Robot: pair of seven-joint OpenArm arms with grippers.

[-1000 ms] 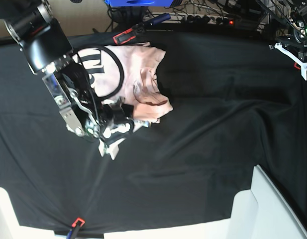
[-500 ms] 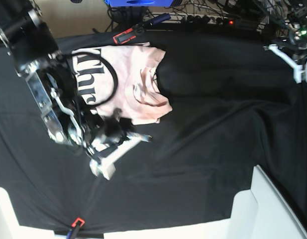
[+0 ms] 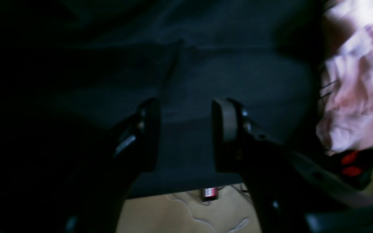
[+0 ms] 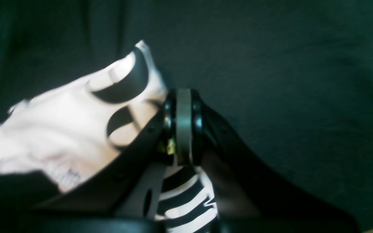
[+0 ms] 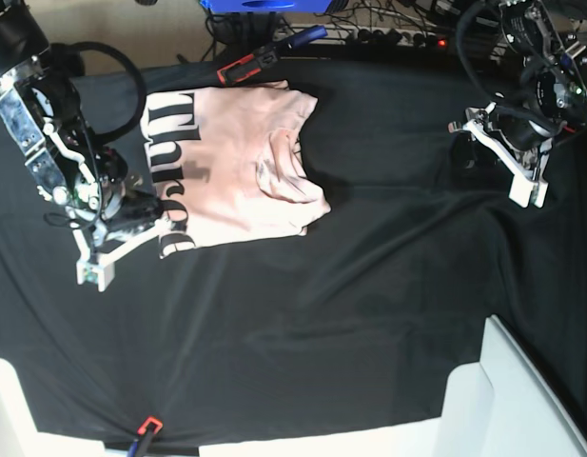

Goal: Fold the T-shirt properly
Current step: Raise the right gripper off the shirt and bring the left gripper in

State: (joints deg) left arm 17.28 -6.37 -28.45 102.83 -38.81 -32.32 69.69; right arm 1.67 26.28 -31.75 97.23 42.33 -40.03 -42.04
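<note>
- My right gripper (image 4: 183, 129) has its jaws shut and empty just over the T-shirt's lettered edge; I'd judge it best to draw that edge taut and flat.
- The shirt lies at ten o'clock on the black cloth (image 5: 369, 305).
- My left gripper (image 3: 185, 134) hovers at two o'clock, jaws parted and empty, tilted toward the cloth.

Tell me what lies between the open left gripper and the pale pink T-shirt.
Nothing visible: only bare black table cloth lies between the left gripper and the pale pink cotton T-shirt. The right gripper is shut and empty above its lettered edge.
</note>
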